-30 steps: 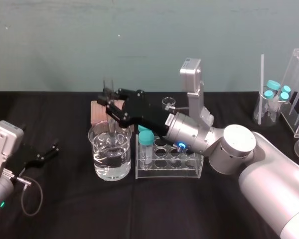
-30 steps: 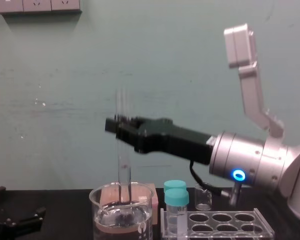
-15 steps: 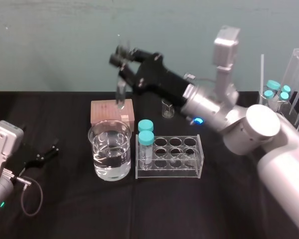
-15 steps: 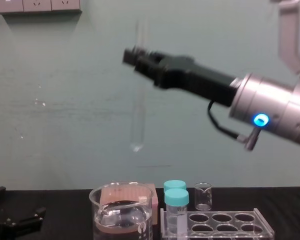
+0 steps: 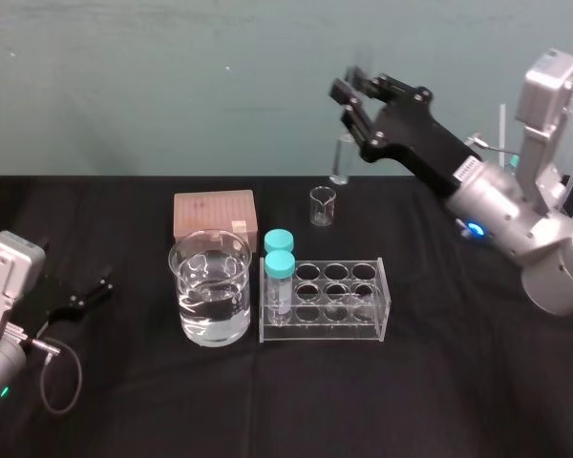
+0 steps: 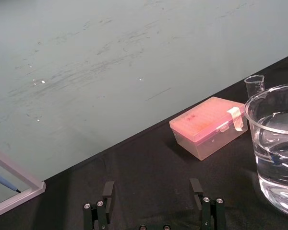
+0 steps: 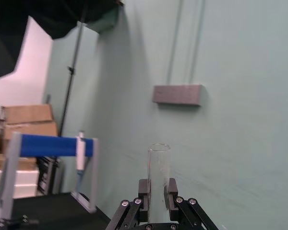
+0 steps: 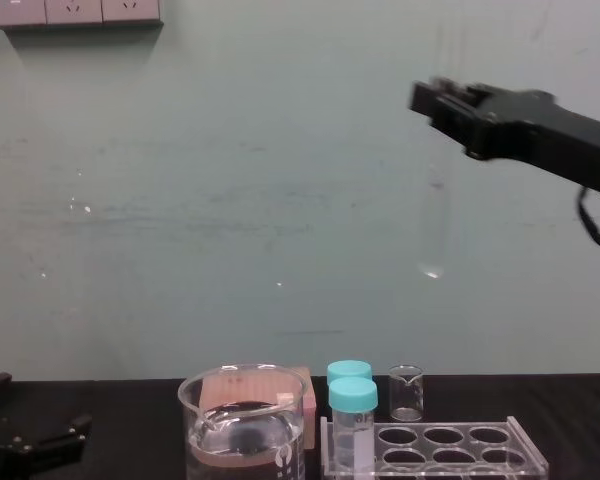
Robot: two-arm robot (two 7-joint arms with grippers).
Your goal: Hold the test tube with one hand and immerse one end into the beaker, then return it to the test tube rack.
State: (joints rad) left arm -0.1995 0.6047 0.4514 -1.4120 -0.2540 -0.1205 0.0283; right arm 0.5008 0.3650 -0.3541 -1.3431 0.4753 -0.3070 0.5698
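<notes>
Soft, even, nearly shadowless light

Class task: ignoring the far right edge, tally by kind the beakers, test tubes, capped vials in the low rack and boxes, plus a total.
Beakers: 2, large beaker, small beaker
Test tubes: 1, in the right gripper
Capped vials in the rack: 2
Boxes: 1
Total: 6

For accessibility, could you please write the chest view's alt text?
The black right gripper holds a long clear glass test tube upright, high over the low clear acrylic rack; the wide clear glass beaker stands beside it. The left gripper rests lower left.
</notes>
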